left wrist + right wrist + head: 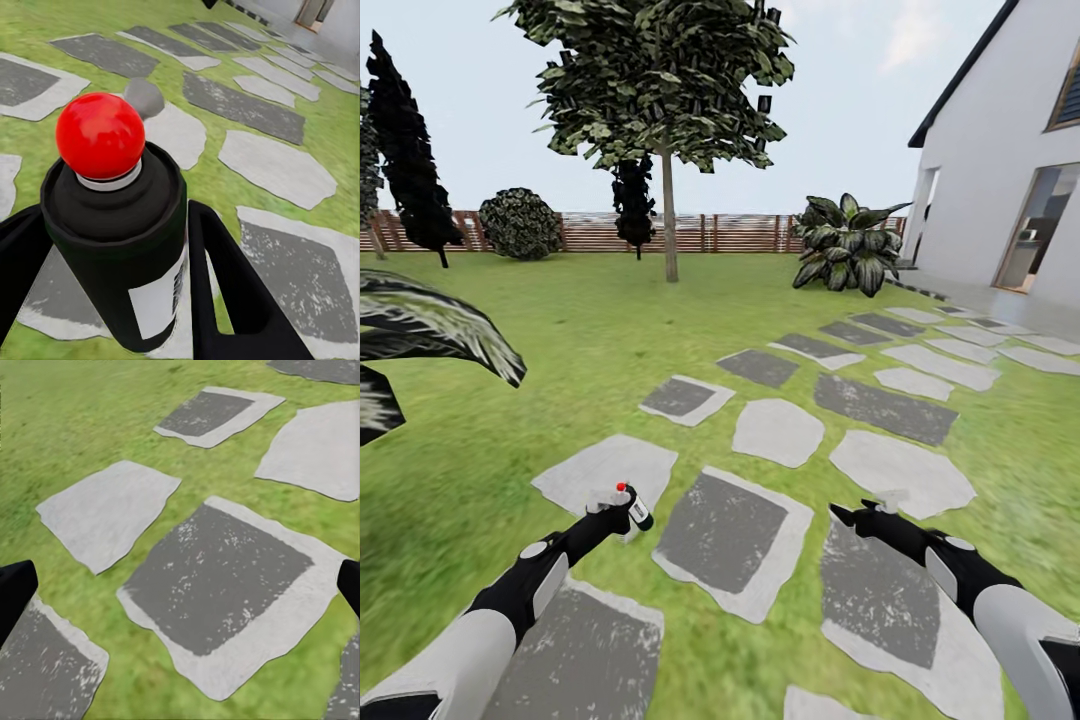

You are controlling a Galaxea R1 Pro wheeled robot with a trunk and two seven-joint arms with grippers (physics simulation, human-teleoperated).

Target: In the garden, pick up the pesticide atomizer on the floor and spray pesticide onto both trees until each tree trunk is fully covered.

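- Pinching the pesticide atomizer (124, 240) between both fingers of the left gripper (622, 512), above the stepping stones at the near left.
- Clamped around the dark cylindrical body, with the red knob (100, 135) standing clear above the fingers (225, 292) and a pale label (159, 300) showing on the side.
- Probably light and rigid, judging by how small it looks against the gripper; smooth round wall likely slippery, so prone to twisting or sliding in a loose pinch.
- Best held at mid-body as now, leaving the top knob and nozzle side free; squeezing higher would risk pressing the red cap.
- Can closed, contents hidden; impossible to tell how full.
- Right gripper (860, 515) spread wide and holding nothing, hovering low over a grey stone (217, 577) at the near right, fingertips (15, 592) at the outer edges of its wrist view.
- Nearest tree (660, 70) far off across the grass, its slim trunk (670, 215) rising just before the slatted fence (710, 232); too distant for spray to reach, by the look of it.
- No second broad-leaved tree plainly identifiable; dark conifers (405, 150) and a round shrub (520, 222) far left, a leafy plant (848, 245) far right beside the house (1010, 150).
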